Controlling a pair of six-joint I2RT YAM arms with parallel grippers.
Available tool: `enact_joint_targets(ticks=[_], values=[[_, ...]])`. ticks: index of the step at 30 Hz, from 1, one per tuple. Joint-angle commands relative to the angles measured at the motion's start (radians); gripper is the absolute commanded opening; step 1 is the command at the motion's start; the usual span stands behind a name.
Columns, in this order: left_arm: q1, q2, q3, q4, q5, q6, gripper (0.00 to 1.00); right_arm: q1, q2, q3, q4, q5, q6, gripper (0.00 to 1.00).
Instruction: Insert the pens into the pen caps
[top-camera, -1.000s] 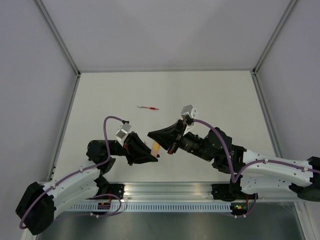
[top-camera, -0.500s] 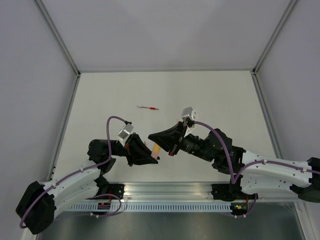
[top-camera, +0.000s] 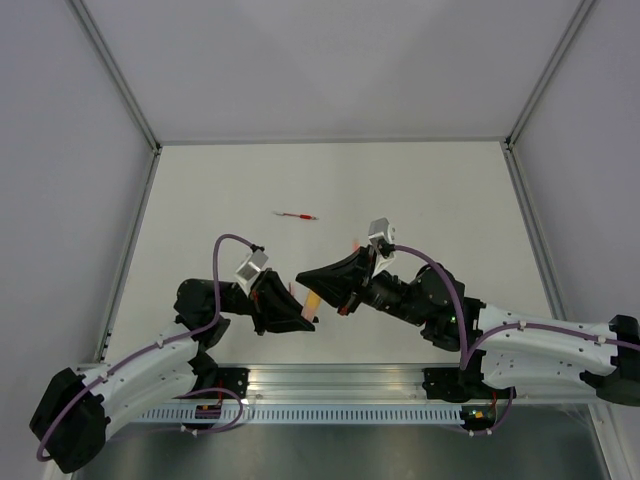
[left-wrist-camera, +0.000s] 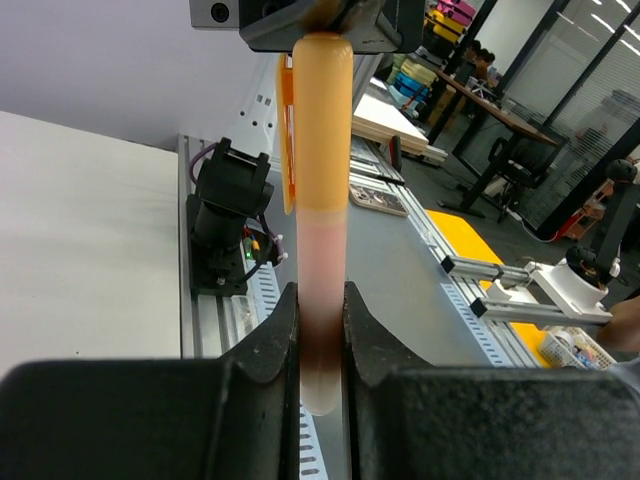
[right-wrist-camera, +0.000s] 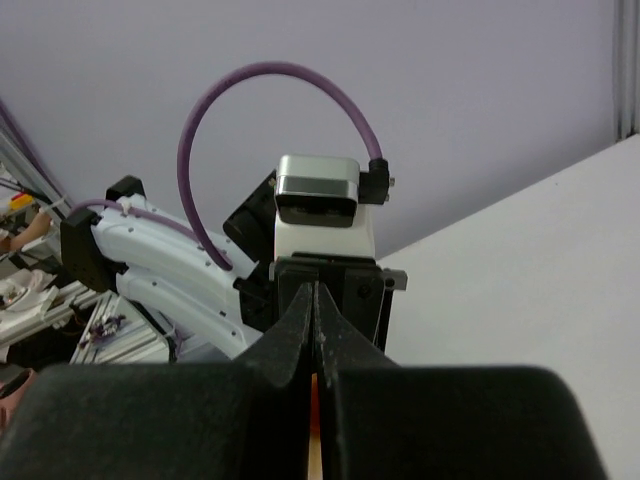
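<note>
My left gripper is shut on a pen with a pale pinkish barrel that stands straight up between its jaws. An orange pen cap with a side clip sits over the barrel's far end. My right gripper faces the left one and is shut on that cap. Only an orange sliver of the cap shows between its jaws. A slim red pen lies on the table beyond both grippers. Other pinkish-red pieces, pens or caps, show partly beside the left gripper and behind the right one.
The white table has grey walls on three sides and metal posts at the back corners. An aluminium rail with both arm bases runs along the near edge. Purple cables loop over each wrist.
Both grippers have drifted slightly toward the near edge while staying nose to nose. The orange stretch showing between them looks a little shorter. The red pen on the table has not moved.
</note>
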Motion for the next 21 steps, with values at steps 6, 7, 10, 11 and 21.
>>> enact_joint_targets(ticks=[6, 7, 10, 11, 21], values=[[0.007, -0.001, 0.101, 0.134, -0.305, 0.061, 0.02, 0.049, 0.095, -0.154, -0.281, -0.170, 0.068, 0.00], [0.007, 0.013, 0.102, 0.140, -0.302, 0.059, 0.02, 0.049, 0.083, -0.157, -0.284, -0.167, 0.071, 0.00], [0.007, 0.028, 0.101, 0.161, -0.299, 0.050, 0.02, 0.047, 0.043, -0.163, -0.320, -0.129, 0.072, 0.00], [0.007, 0.031, 0.098, 0.161, -0.299, 0.048, 0.02, 0.047, 0.029, -0.160, -0.334, -0.103, 0.075, 0.00], [0.007, 0.017, 0.056, -0.128, -0.392, 0.134, 0.02, -0.008, -0.135, 0.283, -0.724, 0.790, 0.053, 0.00]])
